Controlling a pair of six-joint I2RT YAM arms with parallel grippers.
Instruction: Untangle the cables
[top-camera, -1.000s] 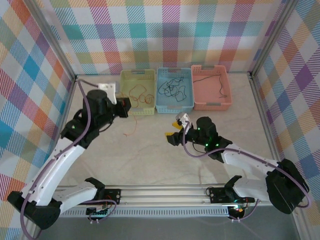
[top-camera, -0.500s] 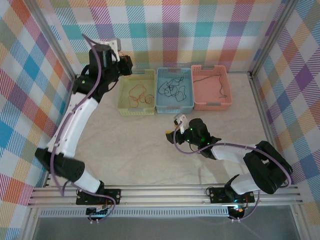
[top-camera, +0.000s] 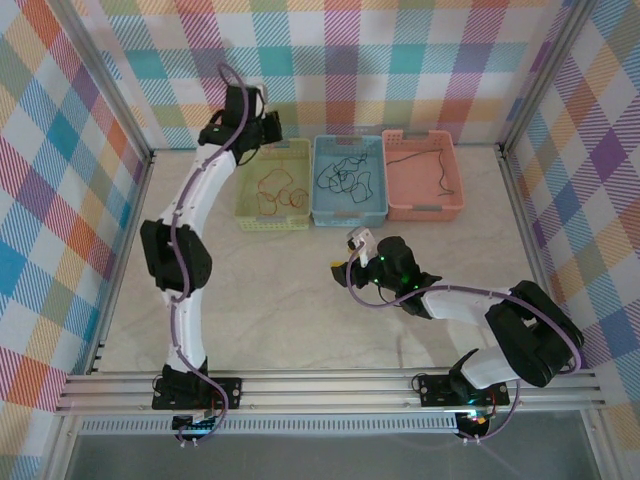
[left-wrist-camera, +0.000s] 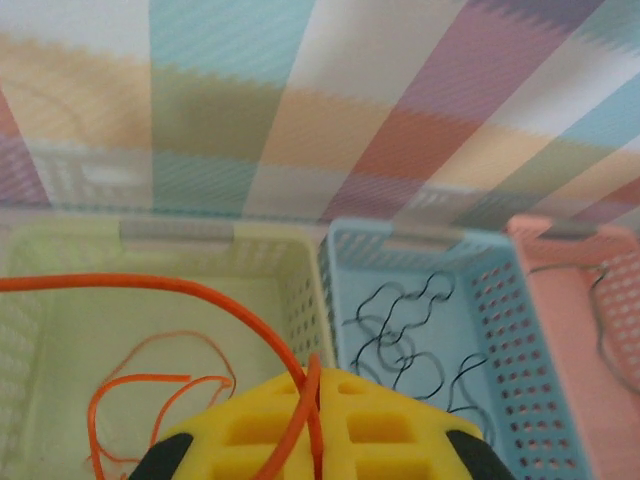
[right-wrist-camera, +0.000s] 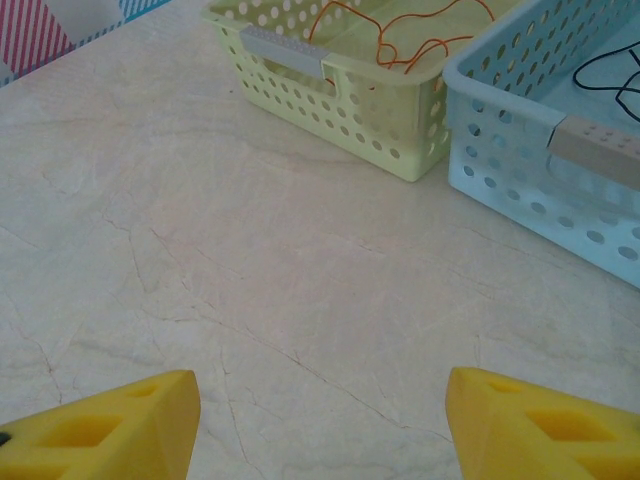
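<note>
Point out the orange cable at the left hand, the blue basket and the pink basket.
Thin orange cable (left-wrist-camera: 120, 283): left wrist view, its long arched stretch.
Light blue perforated plastic basket (top-camera: 349, 216): top view, its near wall.
Pink perforated plastic basket (top-camera: 425, 210): top view, its near wall.

Top looks down; both wrists face the green basket, left seemingly nearer.

The tabletop looks like smooth, faintly veined matt stone, the green basket, blue basket and pink basket are smooth perforated plastic, the orange cable is glossy, and the pads of the right claw look matt.
</note>
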